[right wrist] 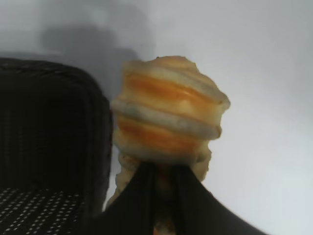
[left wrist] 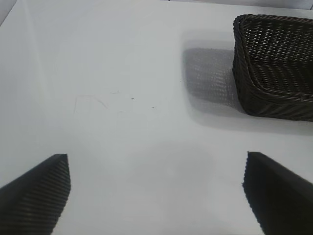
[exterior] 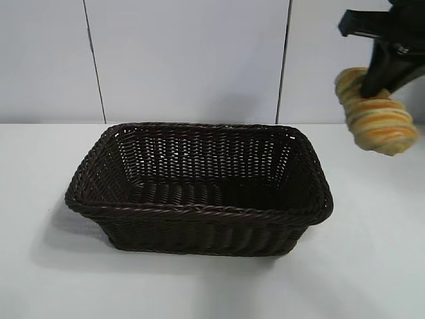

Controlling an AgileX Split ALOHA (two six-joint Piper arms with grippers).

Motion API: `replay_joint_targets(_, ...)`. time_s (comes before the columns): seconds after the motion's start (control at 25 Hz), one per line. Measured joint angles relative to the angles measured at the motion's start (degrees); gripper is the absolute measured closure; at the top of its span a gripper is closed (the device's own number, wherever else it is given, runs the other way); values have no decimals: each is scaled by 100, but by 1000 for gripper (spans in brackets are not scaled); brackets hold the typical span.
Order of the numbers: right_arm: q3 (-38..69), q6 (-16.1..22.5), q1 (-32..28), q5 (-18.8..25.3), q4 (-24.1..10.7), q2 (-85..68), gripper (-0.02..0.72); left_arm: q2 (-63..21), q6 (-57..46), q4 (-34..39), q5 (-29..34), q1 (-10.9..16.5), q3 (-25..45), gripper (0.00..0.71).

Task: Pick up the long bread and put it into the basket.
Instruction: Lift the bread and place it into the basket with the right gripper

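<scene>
The right gripper (exterior: 373, 85) is up in the air at the far right of the scene, above and to the right of the basket (exterior: 199, 212), and its jaws are clamped on the long bread (exterior: 376, 114). The loaf hangs clear of the table (exterior: 372, 266), tilted, with its striped end pointing down and to the right. Its orange-brown and pale ridges stand out clearly against the white wall behind.

From the right wrist view, the long bread (right wrist: 168, 117) sits squeezed between the two dark fingers (right wrist: 142, 196), and the dark weave of the basket (right wrist: 54, 127) fills the space beside it. The loaf is outside the basket's rim here, over bare table.

The basket itself sits in the middle of the table, long side facing us, braided rim all around, nothing inside it.

Over on the left, the left gripper (left wrist: 156, 191) hovers above bare white table, well to the left of the basket. Its two dark fingertips (left wrist: 34, 191) are spread wide apart with nothing between them. From its wrist view, one corner of the basket (left wrist: 274, 73) shows farther off, casting a soft shadow on the tabletop.
</scene>
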Motion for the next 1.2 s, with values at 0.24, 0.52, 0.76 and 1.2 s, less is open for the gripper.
replay_joint_targets(0.24,-88,-2470,484,-238,-107,362,638,0,0,0,0,0,0,16)
replay_joint_targets(0.52,-88,-5073,727,-1005,-81,593,638,0,5,0,0,0,0,16)
replay_joint_targets(0.76,-88,-5547,727,-1143,367,978,638,0,5,-6,0,0,0,16)
replay_joint_targets(1.2,-88,-5584,727,-1057,844,1968,638,0,12,-6,0,0,0,16)
